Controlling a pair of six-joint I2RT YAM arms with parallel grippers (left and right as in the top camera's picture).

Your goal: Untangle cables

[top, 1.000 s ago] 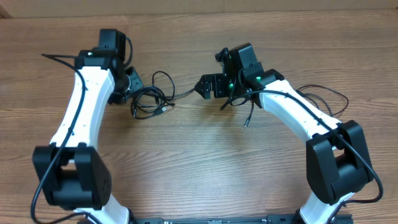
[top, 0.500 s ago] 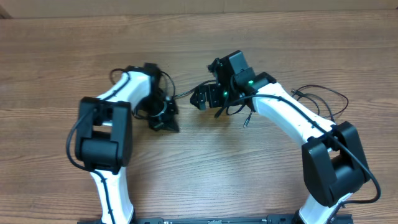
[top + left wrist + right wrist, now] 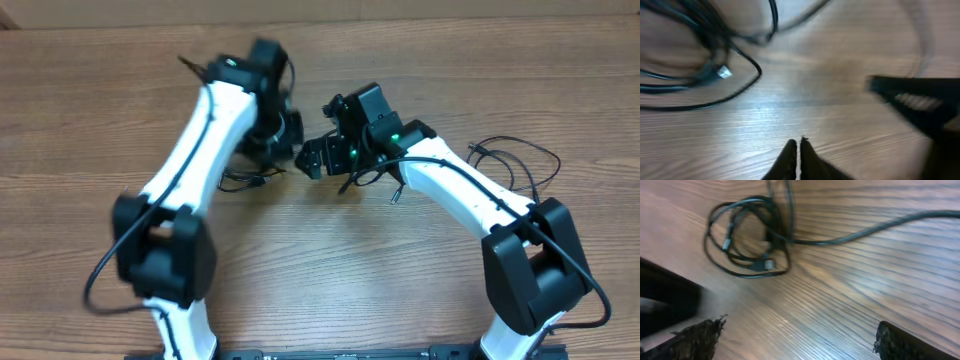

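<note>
A tangled bundle of thin black cables [image 3: 747,235] lies on the wooden table, and two silvery plug tips show in it. From above, the bundle [image 3: 243,180] peeks out from under my left arm. My left gripper [image 3: 799,143] hovers over bare wood to the right of the bundle, shut with nothing between its fingers. My right gripper [image 3: 797,336] is wide open and empty, a short way from the bundle, facing the left gripper [image 3: 285,140]. One cord [image 3: 865,230] trails out of the tangle. In the overhead view the right gripper [image 3: 312,158] sits just right of the left one.
Another thin black cord [image 3: 515,158] loops on the table beside my right arm, and a small plug end [image 3: 395,196] lies near it. A finger of the right gripper [image 3: 920,100] shows blurred in the left wrist view. The table's far edge [image 3: 400,18] is at the top.
My left gripper has closed on nothing. Its arm swung from left of the bundle across and above it, now right beside the right gripper. The right gripper drifted slightly left, still open.
</note>
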